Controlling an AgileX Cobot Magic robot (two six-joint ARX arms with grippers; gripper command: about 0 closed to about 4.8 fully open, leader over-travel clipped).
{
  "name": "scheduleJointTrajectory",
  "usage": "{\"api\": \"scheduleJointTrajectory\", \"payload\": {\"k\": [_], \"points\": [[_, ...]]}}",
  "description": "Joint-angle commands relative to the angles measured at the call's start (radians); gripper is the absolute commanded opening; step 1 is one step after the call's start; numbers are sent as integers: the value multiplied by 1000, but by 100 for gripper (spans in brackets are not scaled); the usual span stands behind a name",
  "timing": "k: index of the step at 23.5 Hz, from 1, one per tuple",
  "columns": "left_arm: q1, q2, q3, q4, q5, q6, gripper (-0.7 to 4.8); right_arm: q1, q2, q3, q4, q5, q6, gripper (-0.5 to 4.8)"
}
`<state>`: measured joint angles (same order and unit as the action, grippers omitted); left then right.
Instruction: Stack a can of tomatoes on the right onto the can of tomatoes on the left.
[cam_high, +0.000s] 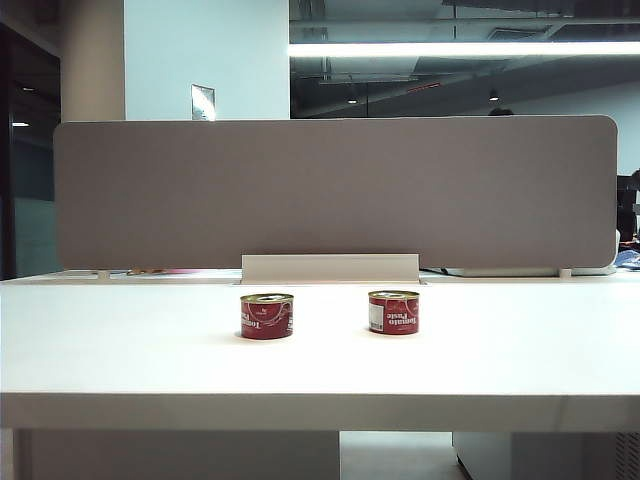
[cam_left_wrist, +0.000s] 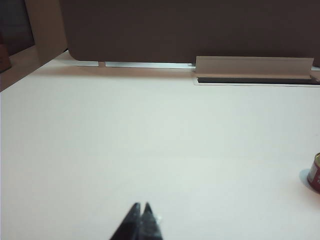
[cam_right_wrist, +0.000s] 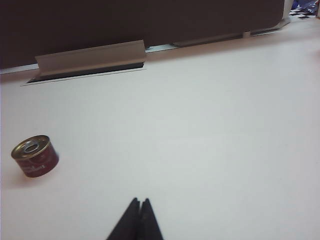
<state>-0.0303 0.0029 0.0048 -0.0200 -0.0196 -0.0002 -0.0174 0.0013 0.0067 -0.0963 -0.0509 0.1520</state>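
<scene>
Two short red tomato cans stand upright and apart on the white table (cam_high: 120, 350). The left can (cam_high: 266, 316) also shows cut off at the border of the left wrist view, can (cam_left_wrist: 315, 172). The right can (cam_high: 394, 312), with a white label patch, appears in the right wrist view as a can (cam_right_wrist: 35, 156) with a ring-pull lid. My left gripper (cam_left_wrist: 142, 206) is shut with nothing in it, far from the left can. My right gripper (cam_right_wrist: 139, 201) is shut and empty, well away from the right can. Neither gripper shows in the exterior view.
A grey partition panel (cam_high: 335, 190) closes off the back of the table. A white angled cable cover (cam_high: 330, 268) sits at its foot, behind the cans. The table's front edge (cam_high: 320, 410) runs across the near side.
</scene>
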Motion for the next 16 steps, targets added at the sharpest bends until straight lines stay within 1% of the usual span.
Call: {"api": "scheduleJointTrajectory", "payload": {"k": [1, 5, 9, 13, 16], "points": [[1, 1, 3, 7, 17, 0, -6, 3, -2, -6, 20, -60, 6, -2], [1, 1, 3, 7, 55, 0, -6, 5, -2, 3, 24, -82, 13, -2], [1, 1, 3, 7, 86, 0, -6, 17, 4, 37, 24, -82, 61, -2], [1, 1, 3, 7, 88, 0, -6, 50, 31, 86, 22, -79, 61, -2], [1, 1, 3, 7, 88, 0, -6, 81, 95, 141, 23, -78, 57, -2]]}}
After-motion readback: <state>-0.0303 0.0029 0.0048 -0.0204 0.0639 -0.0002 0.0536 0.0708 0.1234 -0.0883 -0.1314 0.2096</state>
